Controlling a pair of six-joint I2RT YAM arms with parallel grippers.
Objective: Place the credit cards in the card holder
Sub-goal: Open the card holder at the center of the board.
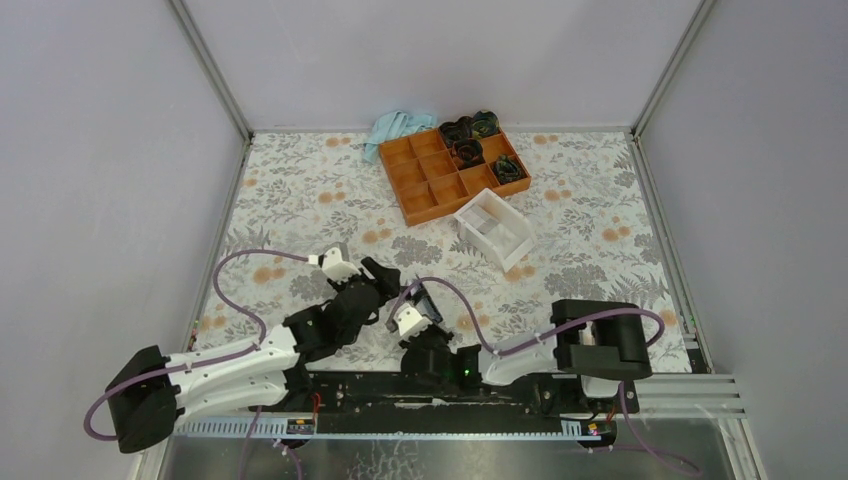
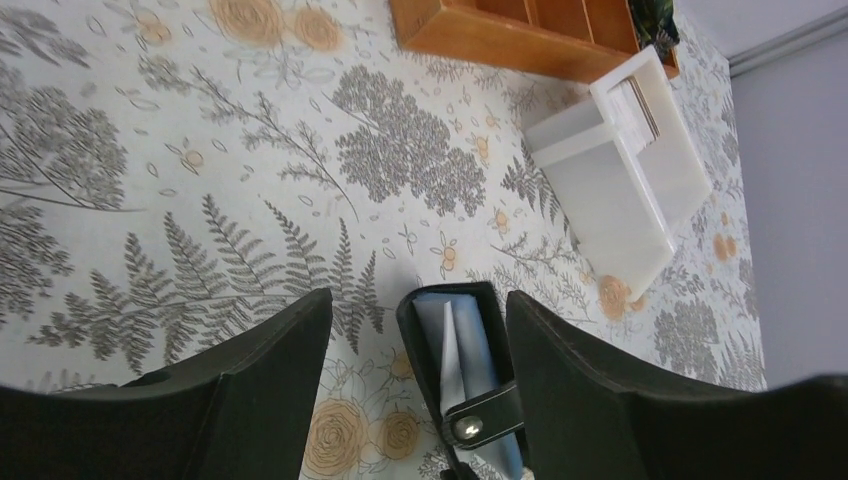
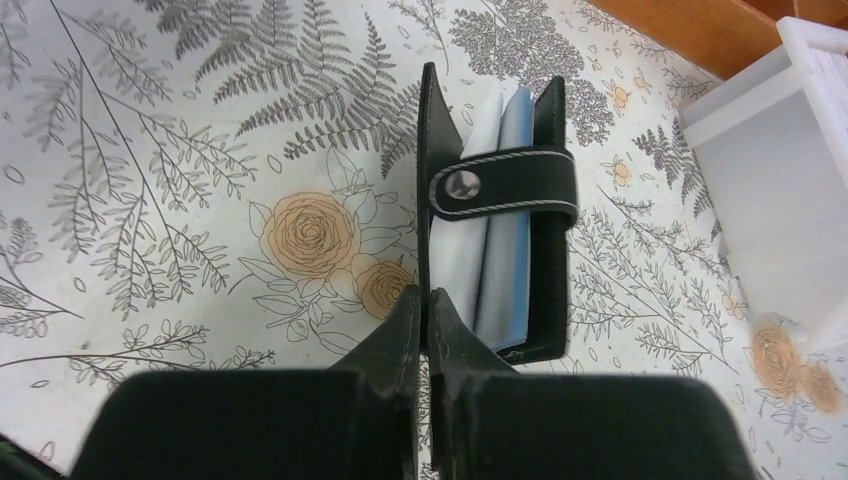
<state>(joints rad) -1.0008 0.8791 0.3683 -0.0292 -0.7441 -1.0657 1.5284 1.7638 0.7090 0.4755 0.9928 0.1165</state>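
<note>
right wrist view: closed claw pinches one cover of the card holder

the right gripper (image 3: 424, 300), its two black fingers pressed together, clamps the thin near edge of one cover of the small black folding card holder (image 3: 500, 190), which stands on edge on the grey-and-orange floral table covering (image 3: 150, 200). the wallet gapes slightly, showing light-blue and white lining, and its stitched black snap tab (image 3: 520, 185) with a silver stud lies across the gap from one cover to the other

seen from the left wrist, the left gripper (image 2: 418, 305) stands with its fingers spread wide and the card holder between them, close against the finger on the right of that view and apart from the other; whether it touches that finger cannot be told

from the top camera, both arms meet near the front of the table, left of centre. well beyond them sit a white open-topped rectangular plastic box (image 1: 495, 232) and, just behind it, an orange compartment tray (image 1: 415, 195) with dark objects (image 1: 470, 130) in its far cells. a crumpled pale-blue cloth (image 1: 395, 128) lies at the tray's far left corner
</note>
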